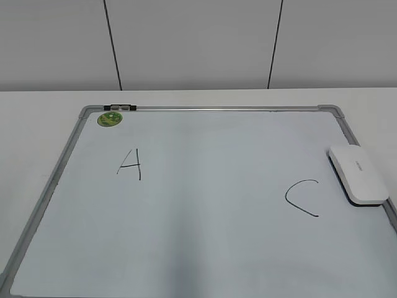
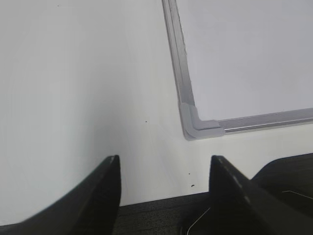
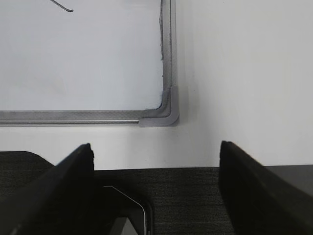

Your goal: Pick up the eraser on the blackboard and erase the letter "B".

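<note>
the whole blackboard (image 1: 205, 205) is seen only in the exterior view, lying flat on a white table (image 1: 37, 118). the eraser (image 1: 358, 174) is seen resting on the board's right edge, partly over the grey frame, just right of a black "c" (image 1: 302, 198). a black "a" (image 1: 129, 165) is written on the left half, and a round green magnet (image 1: 110, 118) sits at the top left corner. no letter "b" can be made out between them. neither arm is shown in this view.

in the left wrist view, the left gripper (image 2: 164, 188) is shown with fingers apart and nothing between them, over bare table beside the board's near left corner (image 2: 195, 125). in the right wrist view, the right gripper (image 3: 156, 178) is likewise spread and empty, by the near right corner (image 3: 168, 107); a stroke end (image 3: 62, 6) is caught at the top edge.
</note>
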Robot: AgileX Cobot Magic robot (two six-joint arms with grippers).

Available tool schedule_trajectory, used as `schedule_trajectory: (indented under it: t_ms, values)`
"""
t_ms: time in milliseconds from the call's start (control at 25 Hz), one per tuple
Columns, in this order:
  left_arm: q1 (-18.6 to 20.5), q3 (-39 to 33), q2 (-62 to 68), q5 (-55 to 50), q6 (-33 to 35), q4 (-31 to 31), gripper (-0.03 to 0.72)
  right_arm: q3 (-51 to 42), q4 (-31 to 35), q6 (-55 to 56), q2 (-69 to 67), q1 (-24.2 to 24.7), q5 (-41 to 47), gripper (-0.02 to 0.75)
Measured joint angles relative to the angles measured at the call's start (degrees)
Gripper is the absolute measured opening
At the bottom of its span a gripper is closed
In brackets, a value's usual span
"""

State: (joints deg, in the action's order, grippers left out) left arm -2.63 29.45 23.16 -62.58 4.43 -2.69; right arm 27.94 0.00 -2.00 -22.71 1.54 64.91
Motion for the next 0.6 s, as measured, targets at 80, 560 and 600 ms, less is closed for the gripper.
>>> schedule_trajectory:
  t_ms: [80,560,600]
  values:
    - [0.0,-0.11,0.0,0.0,0.01,-0.03,0.42,0.0,0.0,0.0,0.0,0.0,0.0,0.588]
    - [0.0,-0.11,0.0,0.0,0.01,0.11,0.393,0.0,0.0,0.14,0.0,0.0,-0.13,0.587]
    - [0.0,-0.11,0.0,0.0,0.01,0.11,0.389,0.0,0.0,0.14,0.0,0.0,-0.13,0.587]
